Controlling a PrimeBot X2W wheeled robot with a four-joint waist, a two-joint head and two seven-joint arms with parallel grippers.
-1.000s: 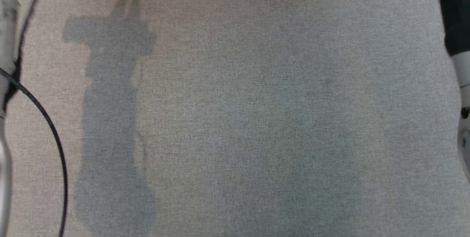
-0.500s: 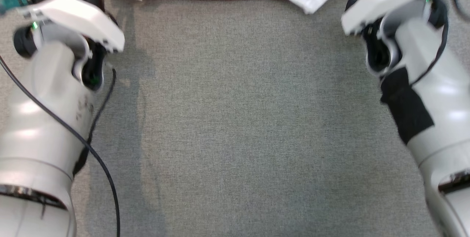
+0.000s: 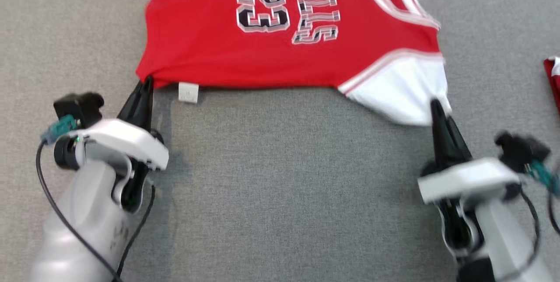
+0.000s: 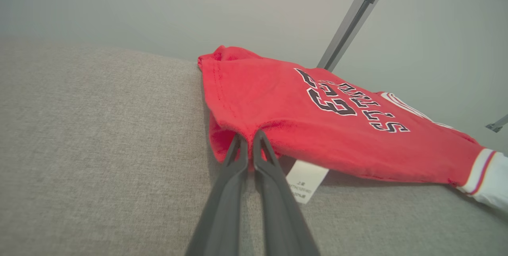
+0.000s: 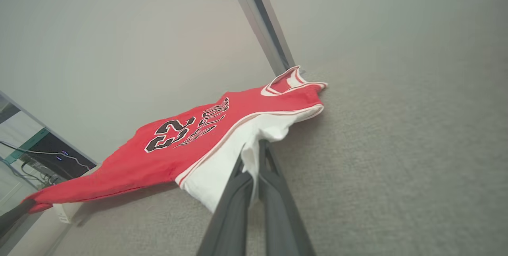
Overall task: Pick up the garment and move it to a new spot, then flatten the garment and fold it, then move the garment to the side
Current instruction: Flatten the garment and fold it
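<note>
Since half a second ago the head view has swung up, so the jersey now spans the upper middle on the grey cloth, its far edge cut off at the top. The left gripper is clamped on the red hem corner and the right gripper on the white corner. A red scrap at the right edge is cut off and blurred.

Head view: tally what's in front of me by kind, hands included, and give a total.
red jersey: 1
red cloth at the right edge: 1 (cropped, cannot tell what it is)
hands: 2, left hand and right hand, each shut on the red jersey
Total: 4
</note>
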